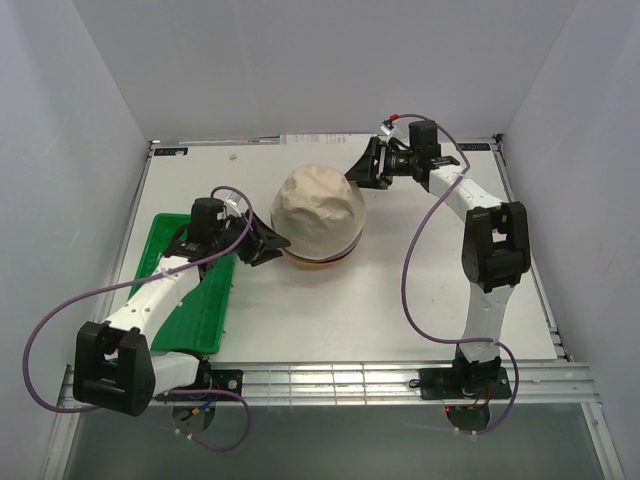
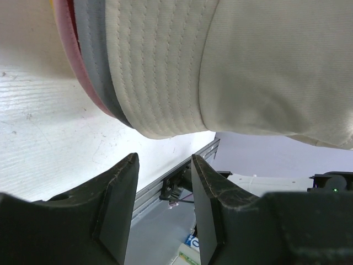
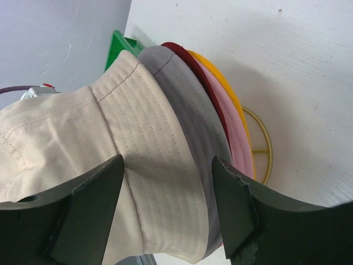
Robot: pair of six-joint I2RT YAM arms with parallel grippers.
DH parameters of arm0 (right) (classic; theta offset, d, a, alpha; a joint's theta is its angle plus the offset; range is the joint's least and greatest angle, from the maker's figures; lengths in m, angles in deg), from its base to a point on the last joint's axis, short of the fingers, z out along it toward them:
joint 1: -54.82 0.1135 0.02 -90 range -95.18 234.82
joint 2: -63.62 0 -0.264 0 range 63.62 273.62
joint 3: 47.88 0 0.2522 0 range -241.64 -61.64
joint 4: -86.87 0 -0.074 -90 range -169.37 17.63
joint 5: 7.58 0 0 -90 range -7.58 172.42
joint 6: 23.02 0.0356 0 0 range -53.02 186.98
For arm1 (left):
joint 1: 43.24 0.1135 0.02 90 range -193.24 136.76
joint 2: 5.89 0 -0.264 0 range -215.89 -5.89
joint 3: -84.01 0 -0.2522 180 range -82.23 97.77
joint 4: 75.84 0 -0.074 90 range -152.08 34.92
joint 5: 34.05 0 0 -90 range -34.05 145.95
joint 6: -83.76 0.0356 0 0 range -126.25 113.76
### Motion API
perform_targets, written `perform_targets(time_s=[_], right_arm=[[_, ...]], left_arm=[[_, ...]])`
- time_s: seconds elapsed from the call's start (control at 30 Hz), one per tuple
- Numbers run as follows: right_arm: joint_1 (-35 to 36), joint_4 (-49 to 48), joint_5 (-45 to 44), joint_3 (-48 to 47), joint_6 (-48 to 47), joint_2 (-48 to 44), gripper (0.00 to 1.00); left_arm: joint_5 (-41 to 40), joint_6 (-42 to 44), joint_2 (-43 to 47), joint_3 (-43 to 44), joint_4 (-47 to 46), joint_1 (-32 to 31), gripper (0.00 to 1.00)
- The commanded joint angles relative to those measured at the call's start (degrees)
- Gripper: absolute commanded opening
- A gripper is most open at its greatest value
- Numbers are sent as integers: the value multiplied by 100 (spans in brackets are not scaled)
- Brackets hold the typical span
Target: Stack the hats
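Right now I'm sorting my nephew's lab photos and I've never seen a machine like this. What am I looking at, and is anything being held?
These are two robot arms bolted at the table's near edge. One picture looks down from above; the other two come from cameras on each wrist.

In the middle stands a pile of soft fabric hats: a beige brimmed bucket hat on top, then a grey hat, a dark red hat, a pale pink hat and a yellow-orange hat, over a gold wire frame. A green plastic tray lies at the left.

The left gripper and right gripper are open beside the pile, holding nothing.
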Motion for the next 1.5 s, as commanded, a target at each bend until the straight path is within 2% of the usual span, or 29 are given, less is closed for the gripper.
perform_targets(time_s=[0.0,0.1,0.23,0.33,0.63,0.93,1.17,1.33,1.47], right_arm=[[22,-481,275,-107,167,-103,70],[39,-498,266,-63,202,-94,60],[57,-525,231,69,211,-164,41],[57,-577,187,288,220,-269,30],[48,-595,3,974,150,-647,12],[30,-595,-375,1738,176,-1324,8],[30,-604,-463,2257,202,-1632,8],[30,-674,-498,2521,255,-1781,8],[30,-876,-472,2714,378,-1904,8]], left_arm=[[-195,-166,75,-37,-306,-201,53],[-266,-246,-13,-72,-429,-289,53],[-327,-316,-101,-98,-544,-360,53],[-371,-307,-128,-98,-553,-377,53],[-644,-97,-128,296,-202,-369,54],[-793,106,-374,736,53,-237,57],[-750,264,-181,877,335,254,62],[-539,220,-93,668,335,326,63],[-267,-113,-13,193,-138,361,63]])
